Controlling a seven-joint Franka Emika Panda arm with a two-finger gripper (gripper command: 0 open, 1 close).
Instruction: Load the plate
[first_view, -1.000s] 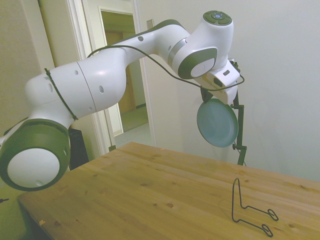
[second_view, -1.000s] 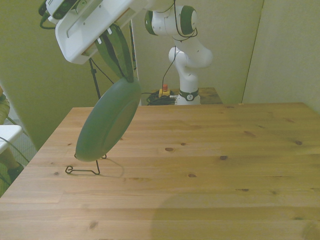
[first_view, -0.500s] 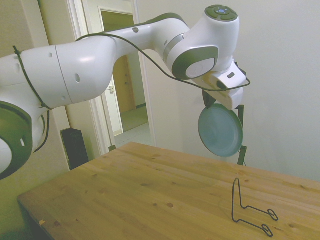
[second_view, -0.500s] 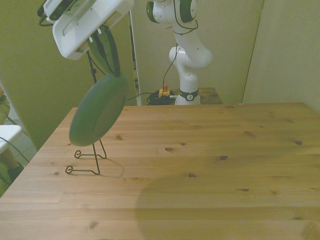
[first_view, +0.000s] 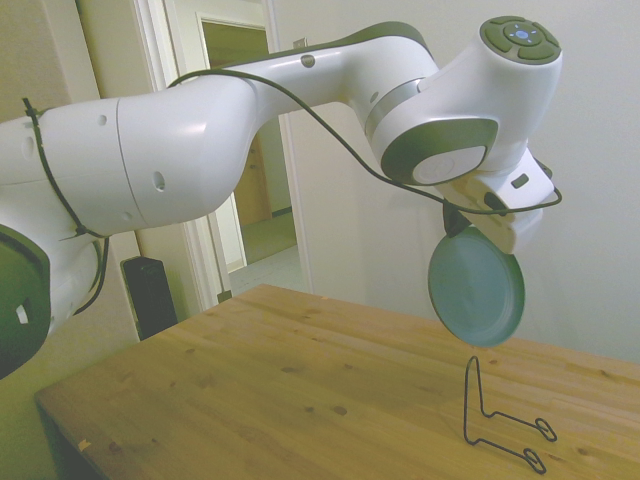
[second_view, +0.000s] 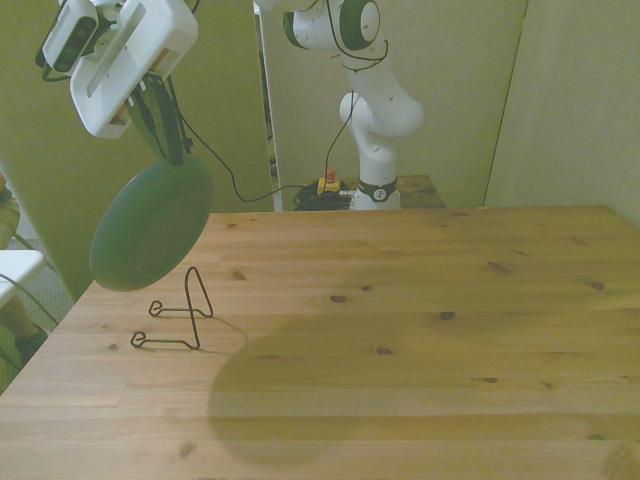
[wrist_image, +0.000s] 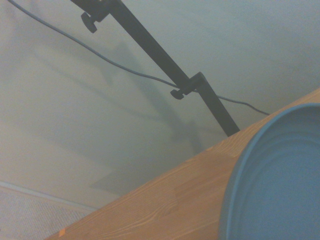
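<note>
The teal-green plate (first_view: 477, 287) hangs on edge in the air, held by its upper rim in my gripper (first_view: 462, 224), which is shut on it. In the front view the plate (second_view: 152, 225) is tilted, above and toward the front view's left of the thin black wire stand (second_view: 178, 318). From the side, the plate's lower rim is just above the stand's upright loop (first_view: 472, 398), not touching it. The wrist view shows the plate's rim and inside (wrist_image: 280, 180) close up over the table's edge.
The wooden table (second_view: 420, 330) stretches wide toward the front view's right. The wire stand sits near the table's edge at the front view's left. A pale wall (first_view: 590, 150) lies behind the plate. The arm's shadow (second_view: 290, 390) falls on the tabletop.
The gripper has carried the plate toward the front view's left and outward, from in front of the stand to above its left side. In the side view it moved right and slightly down.
</note>
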